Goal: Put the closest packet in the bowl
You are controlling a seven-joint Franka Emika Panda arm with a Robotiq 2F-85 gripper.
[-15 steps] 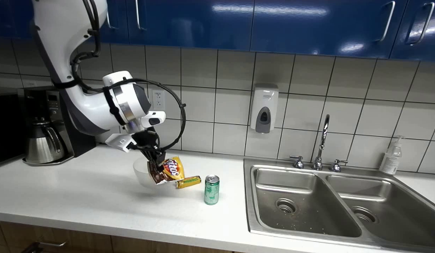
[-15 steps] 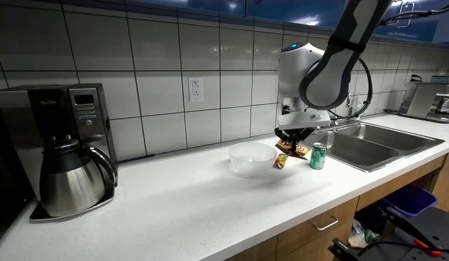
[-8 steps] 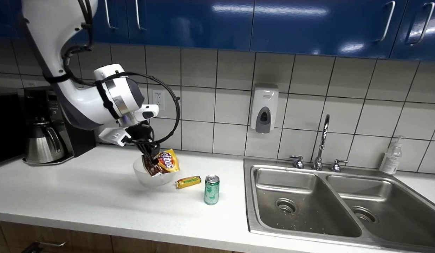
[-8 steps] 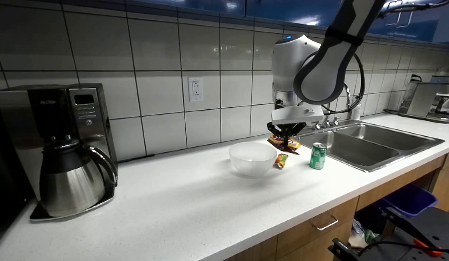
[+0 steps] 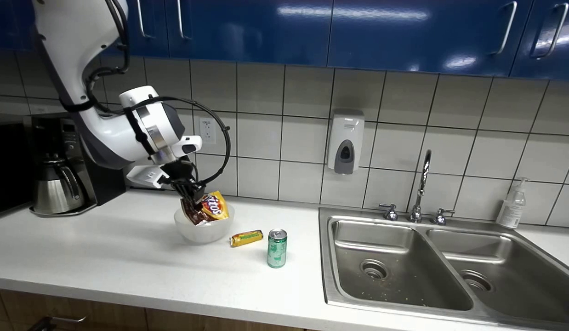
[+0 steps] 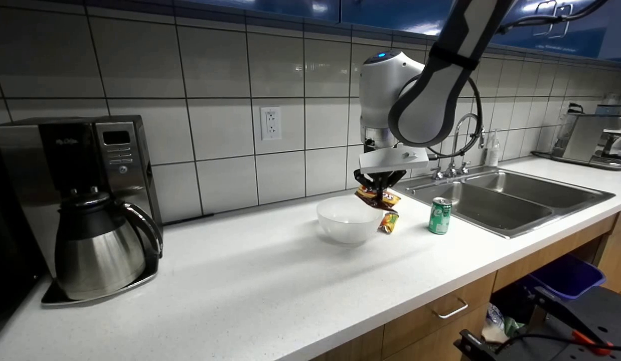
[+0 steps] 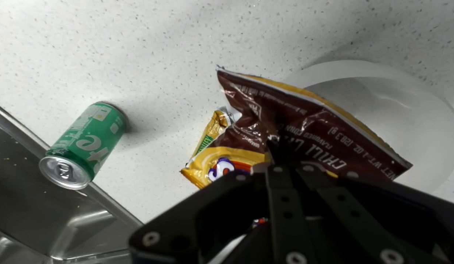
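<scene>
Moved nearer the bowl (image 6: 348,228) since the earlier frame, gripping the chip packet (image 7: 315,124) mid-body in closed jaws at the rim, perhaps partly over it. Likely light, slick, crushable; best pinched near a sealed edge. Joined just beside the bowl by a wrapped bar (image 5: 246,238), farther off by a can (image 5: 276,248).

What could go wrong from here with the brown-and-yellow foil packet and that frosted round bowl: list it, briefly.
In the wrist view, the brown-and-yellow foil packet only partly overlaps the frosted round bowl, so if the black gripper opened here, the packet might fall outside.
Its wide corners stick out and could catch the bowl's edge, perhaps nudging it.
The small yellow-wrapped bar lies beside the bowl; a missed drop could land on it.
</scene>
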